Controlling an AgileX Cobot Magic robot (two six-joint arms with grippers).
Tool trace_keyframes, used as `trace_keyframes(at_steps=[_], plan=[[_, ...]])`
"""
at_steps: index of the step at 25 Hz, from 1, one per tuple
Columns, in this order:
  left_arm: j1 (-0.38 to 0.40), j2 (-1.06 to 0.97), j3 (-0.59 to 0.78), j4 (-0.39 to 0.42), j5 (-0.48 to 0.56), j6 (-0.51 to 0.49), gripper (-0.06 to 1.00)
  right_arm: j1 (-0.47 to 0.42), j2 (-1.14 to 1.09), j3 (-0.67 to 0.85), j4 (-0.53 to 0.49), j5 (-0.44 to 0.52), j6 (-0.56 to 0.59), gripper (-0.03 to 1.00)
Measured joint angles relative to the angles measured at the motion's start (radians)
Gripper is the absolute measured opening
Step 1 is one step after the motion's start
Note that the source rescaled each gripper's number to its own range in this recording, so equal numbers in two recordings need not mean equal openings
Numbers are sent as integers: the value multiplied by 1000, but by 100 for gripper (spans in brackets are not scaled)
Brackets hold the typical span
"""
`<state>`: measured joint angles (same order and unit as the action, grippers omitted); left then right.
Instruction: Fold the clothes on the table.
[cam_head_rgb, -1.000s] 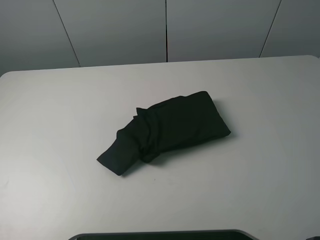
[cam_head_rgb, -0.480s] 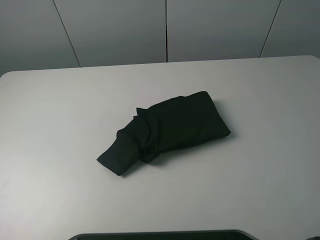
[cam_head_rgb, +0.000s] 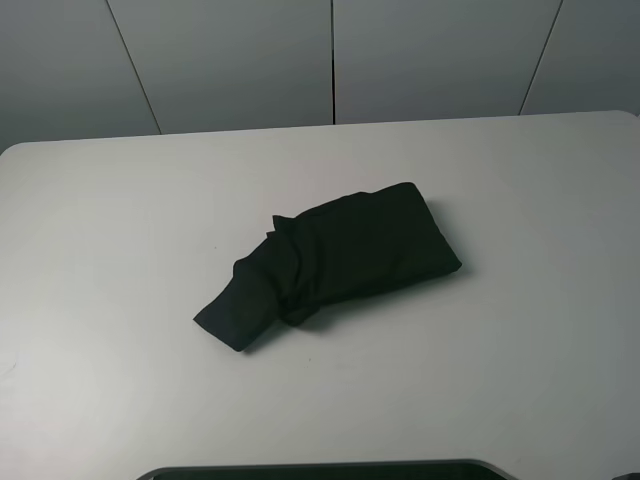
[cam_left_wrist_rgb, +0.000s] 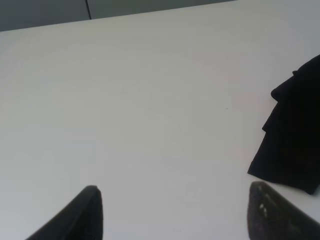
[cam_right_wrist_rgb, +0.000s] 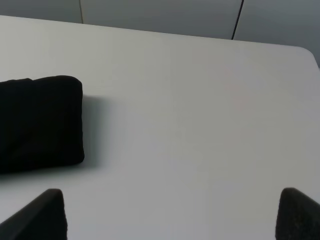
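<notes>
- We see nothing moved since the earlier frames: the bundle and the bare tabletop look the same in the high view.
- At the left of our scene, the left gripper (cam_left_wrist_rgb: 175, 212) hangs above the large white smooth-topped table (cam_head_rgb: 110, 250), its two dark fingertips (cam_left_wrist_rgb: 82, 212) spread wide apart with only bare table between them, grasping nothing.
- In that wrist view the cloth's edge shows at the right side of the frame, apart from the fingers.
- In the middle of the high view lies the black cotton T-shirt (cam_head_rgb: 345, 260), folded into a compact, slightly rumpled bundle running from lower left to upper right; no print shows.
- At the right, the right gripper (cam_right_wrist_rgb: 172, 215) likewise stands released, fingertips (cam_right_wrist_rgb: 295, 215) wide apart over bare table, the bundle's squared end (cam_right_wrist_rgb: 42, 120) at the left of its frame, untouched.
</notes>
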<state>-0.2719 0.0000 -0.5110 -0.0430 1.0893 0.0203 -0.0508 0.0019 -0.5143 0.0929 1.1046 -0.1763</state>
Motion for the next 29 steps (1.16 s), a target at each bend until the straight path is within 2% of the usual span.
trace_keyframes(at_steps=[29], plan=[[0, 0, 0, 2, 0, 8, 79, 0, 0, 0, 0, 0, 0, 90]])
